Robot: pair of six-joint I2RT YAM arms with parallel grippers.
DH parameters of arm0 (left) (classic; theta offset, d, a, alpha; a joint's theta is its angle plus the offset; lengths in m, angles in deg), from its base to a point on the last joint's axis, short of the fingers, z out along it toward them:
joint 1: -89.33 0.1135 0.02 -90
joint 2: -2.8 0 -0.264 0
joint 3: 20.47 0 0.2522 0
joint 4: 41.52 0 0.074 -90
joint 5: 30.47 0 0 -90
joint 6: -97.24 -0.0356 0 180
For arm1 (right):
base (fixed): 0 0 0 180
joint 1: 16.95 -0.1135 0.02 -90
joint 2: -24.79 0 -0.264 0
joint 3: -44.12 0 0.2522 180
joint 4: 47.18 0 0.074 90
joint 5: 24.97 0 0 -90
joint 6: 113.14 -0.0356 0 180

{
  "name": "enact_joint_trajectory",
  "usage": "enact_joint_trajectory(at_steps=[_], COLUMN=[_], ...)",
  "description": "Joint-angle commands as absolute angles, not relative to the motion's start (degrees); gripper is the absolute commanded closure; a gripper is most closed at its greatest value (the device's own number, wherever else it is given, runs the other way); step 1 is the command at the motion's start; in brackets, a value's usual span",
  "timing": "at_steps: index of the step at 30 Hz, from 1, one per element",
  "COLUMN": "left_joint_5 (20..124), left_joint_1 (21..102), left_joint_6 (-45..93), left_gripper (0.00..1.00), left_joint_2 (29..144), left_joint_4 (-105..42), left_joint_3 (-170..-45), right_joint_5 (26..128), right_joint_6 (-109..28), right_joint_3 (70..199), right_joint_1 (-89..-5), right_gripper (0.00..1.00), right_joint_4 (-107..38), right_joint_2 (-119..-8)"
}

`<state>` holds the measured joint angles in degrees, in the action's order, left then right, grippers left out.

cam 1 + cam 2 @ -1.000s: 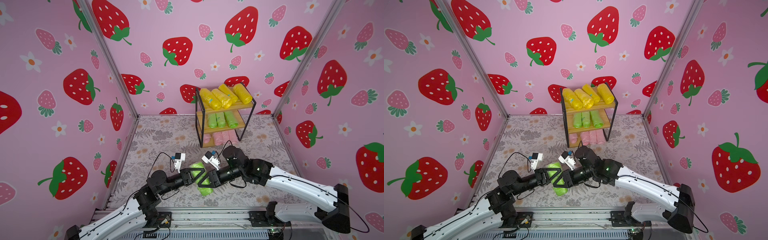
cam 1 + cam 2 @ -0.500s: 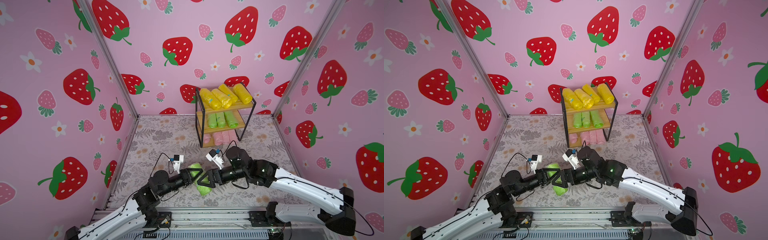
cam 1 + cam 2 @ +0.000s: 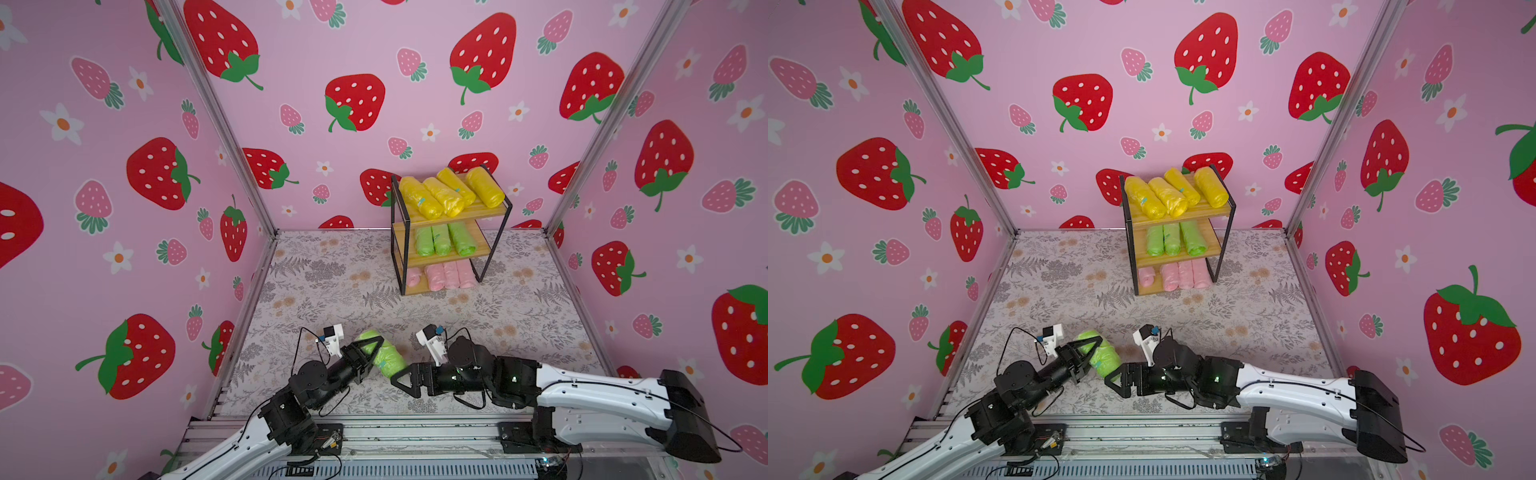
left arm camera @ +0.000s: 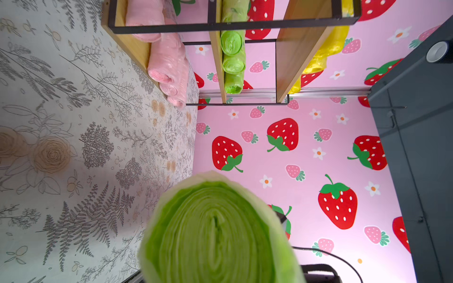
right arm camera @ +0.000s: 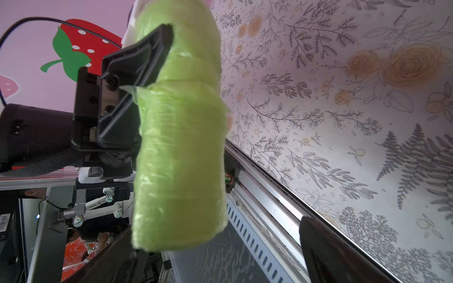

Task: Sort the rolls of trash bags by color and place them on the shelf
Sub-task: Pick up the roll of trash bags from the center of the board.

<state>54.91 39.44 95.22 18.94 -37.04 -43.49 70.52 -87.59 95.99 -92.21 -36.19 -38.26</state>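
Green film is bulging between black fingers: the left gripper [image 3: 374, 347] [image 3: 1096, 347] is clamping a light green roll [image 3: 390, 362] [image 3: 1109, 362] [image 4: 213, 232] [image 5: 181, 147] across its body. It is holding the roll over the floral table cover [image 3: 332, 282], well apart from the shelf [image 3: 469, 214] [image 3: 1192, 214] and in front of it, on the robot's side. In the right wrist view one of its fingers [image 5: 144, 56] is pressing into the roll's crinkled side.

The right gripper [image 3: 400, 380] [image 3: 1115, 380] is pointing at the roll end lying farther from the shelf, and its jaws are standing spread wide. They are flanking that end without squeezing it; whether either is brushing the film I cannot tell.

On the shelf, four yellow rolls [image 3: 446, 195] [image 3: 1173, 193] are lying on the top board. Three light green rolls [image 3: 440, 241] [image 3: 1171, 240] are lying side by side on the middle board. Four pale pink rolls [image 3: 445, 276] [image 3: 1183, 275] are lying on the bottom board, one sitting slightly apart at the shelf's end nearer the left arm.
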Motion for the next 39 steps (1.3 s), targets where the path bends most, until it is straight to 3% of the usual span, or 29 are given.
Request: enact_joint_trajectory(at_steps=[1, 8, 18, 26, 31, 39], left_joint_5=[50.0, 47.8, 47.8, 47.9, 47.7, 47.6], left_joint_1=[39.1, 39.0, 38.8, 38.5, 38.3, 37.9], left_joint_6=[97.8, 100.0, 100.9, 100.5, 100.3, 100.0], left_gripper=[1.00, 1.00, 1.00, 1.00, 1.00, 1.00], left_joint_2=[14.2, 8.9, 11.2, 11.2, 11.6, 12.4], left_joint_4=[-34.2, -31.1, -31.9, -31.9, -32.1, -32.4], left_joint_3=[-43.4, -41.4, -41.5, -41.7, -42.0, -42.3], right_joint_5=[62.8, 61.0, 64.5, 62.2, 62.3, 62.7], right_joint_6=[-89.7, -87.2, -87.0, -89.3, -90.0, -91.9], right_joint_3=[94.8, 96.8, 102.2, 101.5, 100.8, 99.5], right_joint_1=[-94.5, -95.2, -95.2, -95.2, -94.9, -94.5], right_gripper=[0.00, 0.02, 0.03, 0.34, 0.46, 0.47], right_joint_4=[-48.8, -53.4, -51.5, -51.3, -53.3, -56.7], right_joint_2=[-39.0, -41.1, -47.4, -48.3, -48.6, -49.9])
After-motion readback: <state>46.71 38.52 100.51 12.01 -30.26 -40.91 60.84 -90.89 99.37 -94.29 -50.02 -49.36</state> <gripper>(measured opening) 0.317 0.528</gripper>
